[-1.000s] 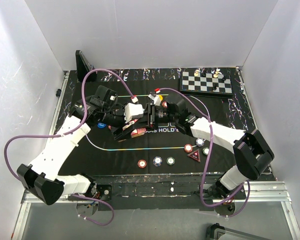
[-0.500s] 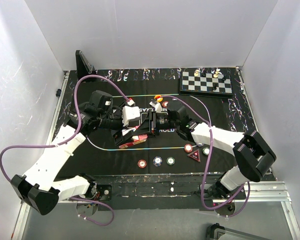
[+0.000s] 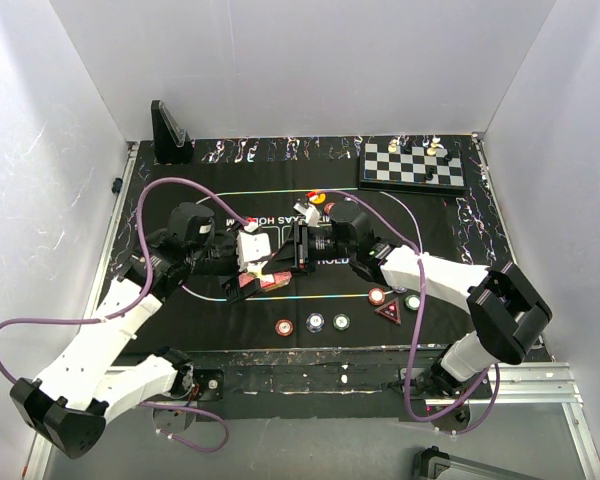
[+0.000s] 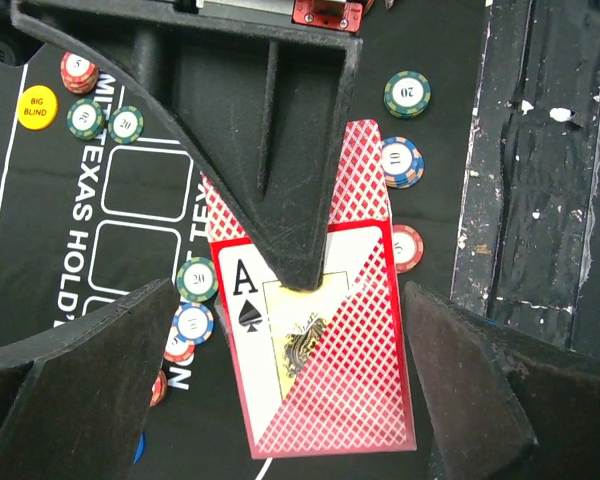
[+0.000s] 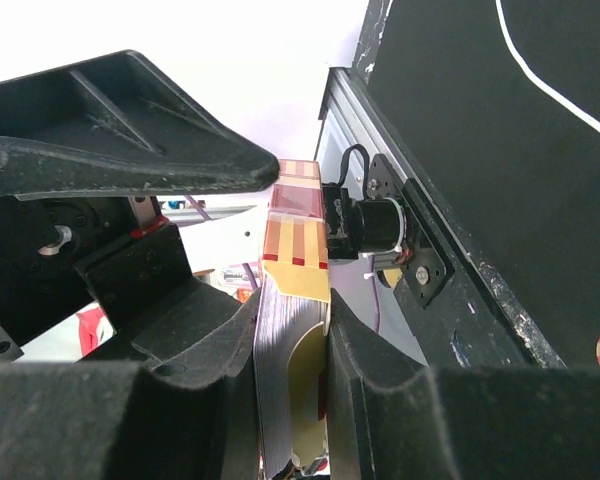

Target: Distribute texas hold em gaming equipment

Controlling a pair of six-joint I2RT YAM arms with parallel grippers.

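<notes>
A red-backed pack of playing cards (image 4: 325, 360) with an ace of spades on its face hangs over the black mat (image 3: 210, 310). My right gripper (image 5: 292, 340) is shut on this pack (image 5: 298, 255), whose card edges show between the pads. My left gripper (image 4: 288, 300) stands wide open, one finger on either side of the pack without touching it. In the top view the left gripper (image 3: 258, 268) and right gripper (image 3: 298, 250) meet at the mat's middle. Chips (image 3: 315, 322) lie in a near row, more chips (image 3: 377, 296) by a red triangular marker (image 3: 388, 311). A yellow button (image 4: 36, 107) lies on the mat.
A black-and-white chessboard (image 3: 413, 165) with pieces sits at the back right. A black stand (image 3: 168, 132) is at the back left corner. Loose chips (image 4: 407, 94) lie on the mat around and under the pack. White walls close in three sides.
My left gripper is open around the pack and its arm has shifted a little to the left. The right gripper still holds the pack, shifted slightly left.
</notes>
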